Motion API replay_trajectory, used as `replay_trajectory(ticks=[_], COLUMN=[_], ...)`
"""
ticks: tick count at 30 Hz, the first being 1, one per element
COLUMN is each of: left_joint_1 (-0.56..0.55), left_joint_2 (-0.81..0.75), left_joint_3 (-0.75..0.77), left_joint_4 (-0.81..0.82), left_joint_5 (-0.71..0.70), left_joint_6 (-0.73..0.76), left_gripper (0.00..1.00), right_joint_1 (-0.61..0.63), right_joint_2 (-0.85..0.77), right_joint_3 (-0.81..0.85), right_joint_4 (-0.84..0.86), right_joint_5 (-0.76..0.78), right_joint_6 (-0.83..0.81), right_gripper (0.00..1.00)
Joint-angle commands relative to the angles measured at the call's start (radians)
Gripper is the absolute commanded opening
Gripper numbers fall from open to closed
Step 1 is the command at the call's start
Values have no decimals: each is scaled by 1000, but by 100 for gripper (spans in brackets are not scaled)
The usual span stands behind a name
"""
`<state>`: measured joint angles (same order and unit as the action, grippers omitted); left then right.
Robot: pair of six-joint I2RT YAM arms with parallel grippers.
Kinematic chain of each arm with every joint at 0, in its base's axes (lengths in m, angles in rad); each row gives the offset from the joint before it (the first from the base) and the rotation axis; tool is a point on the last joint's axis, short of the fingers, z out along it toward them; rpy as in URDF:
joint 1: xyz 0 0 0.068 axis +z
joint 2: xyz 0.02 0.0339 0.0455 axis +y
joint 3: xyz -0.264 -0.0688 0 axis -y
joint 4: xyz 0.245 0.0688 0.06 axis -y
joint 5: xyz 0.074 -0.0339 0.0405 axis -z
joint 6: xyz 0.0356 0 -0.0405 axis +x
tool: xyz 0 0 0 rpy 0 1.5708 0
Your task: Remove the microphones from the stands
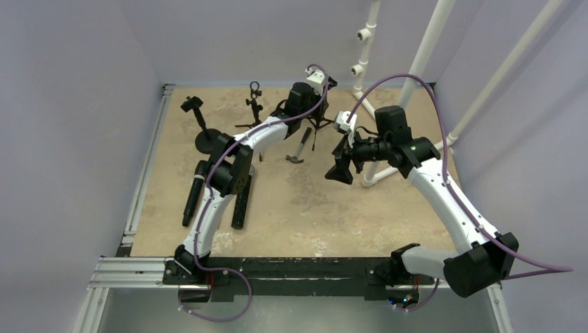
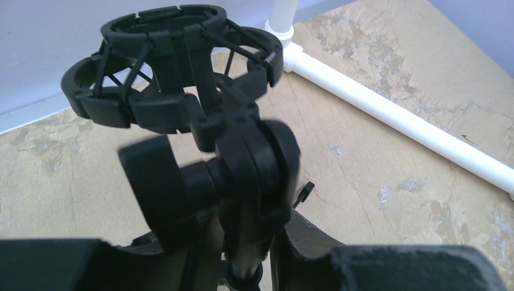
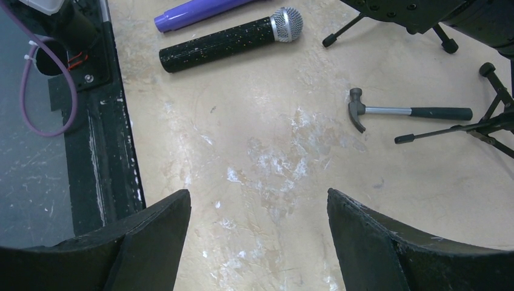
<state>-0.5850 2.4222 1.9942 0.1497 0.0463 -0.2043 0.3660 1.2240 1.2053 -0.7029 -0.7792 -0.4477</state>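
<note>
Though off stand [image 2: 254, 157], microphone [image 3: 230, 39] (flat).

Robotics lab cell, bare walls [image 1: 69, 104], pipe frame [image 1: 424, 52], aluminium rails [image 1: 132, 267]

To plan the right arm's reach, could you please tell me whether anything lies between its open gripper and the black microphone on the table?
Nothing visible does. Only bare table lies between the right gripper and the microphone; the hammer lies off to one side, clear of that path.
</note>
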Motion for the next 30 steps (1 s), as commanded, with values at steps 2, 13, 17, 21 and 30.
replay_trajectory(ticks=[2,13,17,21,30], left_joint_1=[-4,-1,-1,-1,-4], left_joint_2=[-38,-155,-199,-271,-521], left_joint_3=[52,-73,-123,-205,-475], left_joint_4=[8,-68,-82,-96,-145], left_joint_5=[-22,40,81,114,193], left_joint_6=[-30,-61,-94,-114,-72], left_gripper=[33,63,69,76,100], right_joint_1=[-3,-12,-32,-45,-59], right_joint_2=[-12,-35,-52,-73,-96], right_joint_3=[-9,-27,-35,-59,-69], right_joint_4=[25,81,112,136,184], right_joint_5=[-24,-1,-1,7,17], right_joint_6=[-6,61,106,127,171], right_gripper=[80,81,81,81,85])
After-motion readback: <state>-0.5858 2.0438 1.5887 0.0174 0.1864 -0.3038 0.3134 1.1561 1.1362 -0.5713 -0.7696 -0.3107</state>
